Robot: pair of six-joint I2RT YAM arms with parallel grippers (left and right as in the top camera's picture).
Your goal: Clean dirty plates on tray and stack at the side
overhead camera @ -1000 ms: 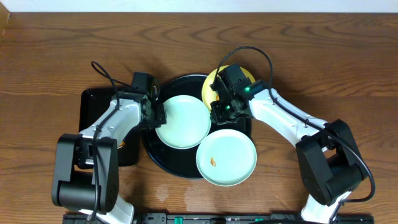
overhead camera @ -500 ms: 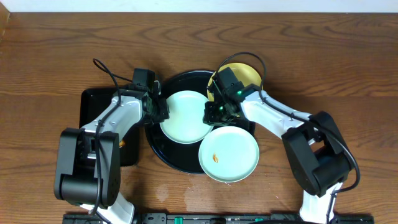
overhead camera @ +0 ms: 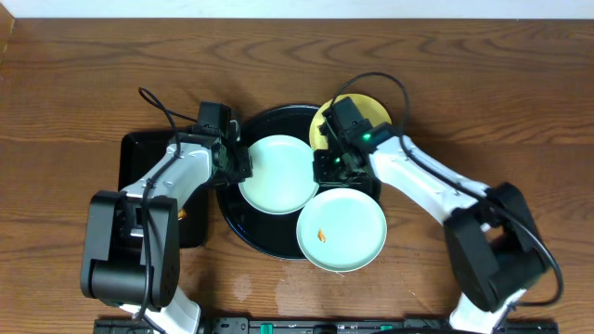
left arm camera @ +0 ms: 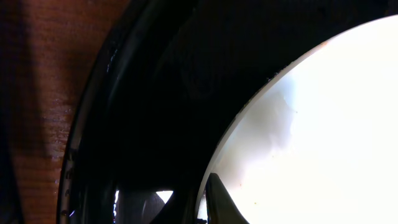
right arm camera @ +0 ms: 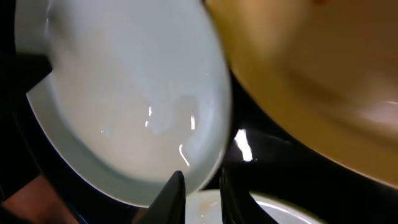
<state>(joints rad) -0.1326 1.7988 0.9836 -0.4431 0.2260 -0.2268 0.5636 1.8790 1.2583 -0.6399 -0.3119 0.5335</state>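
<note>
The round black tray (overhead camera: 243,224) sits mid-table. A clean-looking mint plate (overhead camera: 278,174) lies over its middle. My left gripper (overhead camera: 239,165) is shut on that plate's left rim, which shows between its fingers in the left wrist view (left arm camera: 202,193). My right gripper (overhead camera: 329,167) is partly open at the right rim, its fingers straddling the edge (right arm camera: 200,186). A second mint plate (overhead camera: 342,230) with an orange smear overlaps the tray's front right edge. The yellow plate (overhead camera: 362,113) lies at the back right, partly under my right arm.
A smaller rectangular black tray (overhead camera: 139,158) lies left of the round one, under my left arm. Brown wooden table (overhead camera: 74,74) lies all around. The robot bases stand at the near edge.
The held mint plate has shifted slightly back and right. My right gripper is still at its right rim, and the right arm's elbow has swung outward. The left gripper stays on the left rim.
</note>
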